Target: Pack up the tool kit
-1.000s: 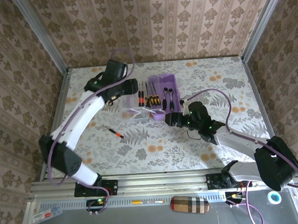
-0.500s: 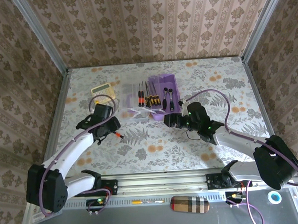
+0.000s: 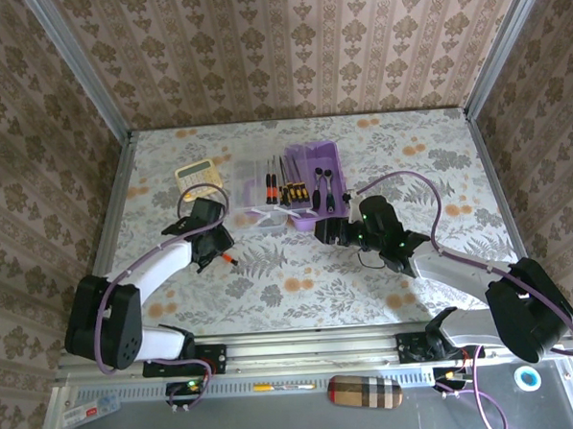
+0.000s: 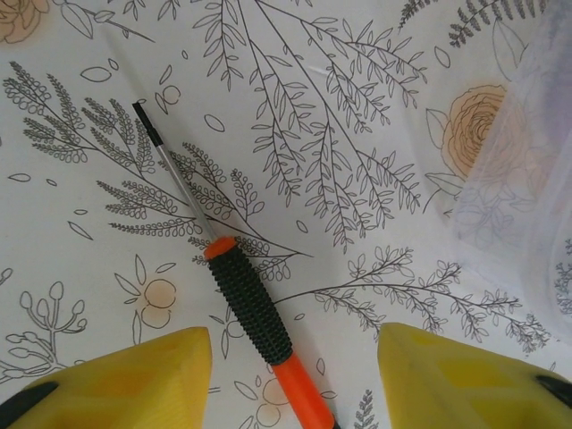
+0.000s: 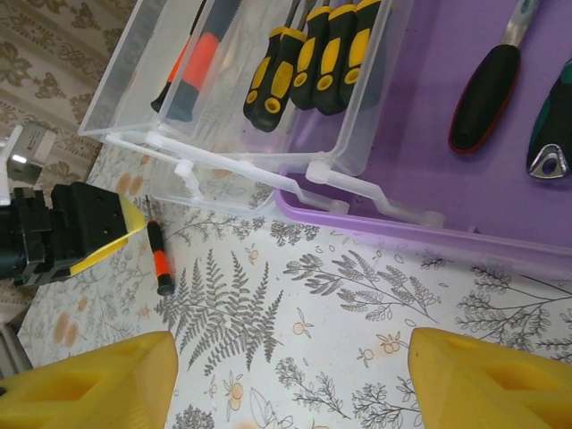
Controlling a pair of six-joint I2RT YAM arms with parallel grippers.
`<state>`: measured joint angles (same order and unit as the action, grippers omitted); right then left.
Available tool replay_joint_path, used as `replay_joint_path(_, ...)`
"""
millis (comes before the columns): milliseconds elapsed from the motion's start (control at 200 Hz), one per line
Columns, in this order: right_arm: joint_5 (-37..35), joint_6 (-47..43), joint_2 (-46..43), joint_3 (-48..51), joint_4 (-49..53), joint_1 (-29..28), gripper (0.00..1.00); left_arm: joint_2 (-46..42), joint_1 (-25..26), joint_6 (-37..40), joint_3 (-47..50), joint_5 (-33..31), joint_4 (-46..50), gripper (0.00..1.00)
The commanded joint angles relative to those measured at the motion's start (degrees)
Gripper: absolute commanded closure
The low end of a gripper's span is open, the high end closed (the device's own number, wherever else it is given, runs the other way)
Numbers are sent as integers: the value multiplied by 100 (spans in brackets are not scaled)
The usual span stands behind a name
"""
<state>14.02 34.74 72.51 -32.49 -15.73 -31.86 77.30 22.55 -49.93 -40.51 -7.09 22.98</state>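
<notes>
Loose screwdriver (image 4: pixel 255 313): black ribbed grip, orange collar and butt, thin shaft; flat on counter (image 4: pixel 375 134), left of kit. Left pincer (image 4: pixel 290 366): released, astride it, not touching. Tool kit (image 5: pixel 375 223): translucent purple box, clear lid (image 5: pixel 268 174) open, mid-counter. Right pincer (image 5: pixel 286 375): released, empty, near the box's front edge.

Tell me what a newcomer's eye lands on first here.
The open translucent purple plastic tool box at the far middle of the table stands out, with black-and-yellow screwdrivers lined up in its clear section. Next comes a lone black-and-orange screwdriver lying on the floral table left of the box, the left gripper open astride its handle. A yellow calculator sits far left.
</notes>
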Motion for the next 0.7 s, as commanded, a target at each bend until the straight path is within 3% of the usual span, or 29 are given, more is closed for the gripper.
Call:
replay_joint_path(0,692,14,84,2,-631,-87,29,-8,-104,-169,168,-20,-186,48)
replay_joint_path(155,1383,-176,388,-219,-785,-410,28,-4,-185,-234,362,5,-301,51)
replay_joint_path(545,880,-491,344,-346,-371,-667,29,11,-420,-50,585,144,-576,56)
replay_joint_path(695,819,-492,346,-346,-360,-667,28,35,-647,123,591,277,-520,62)
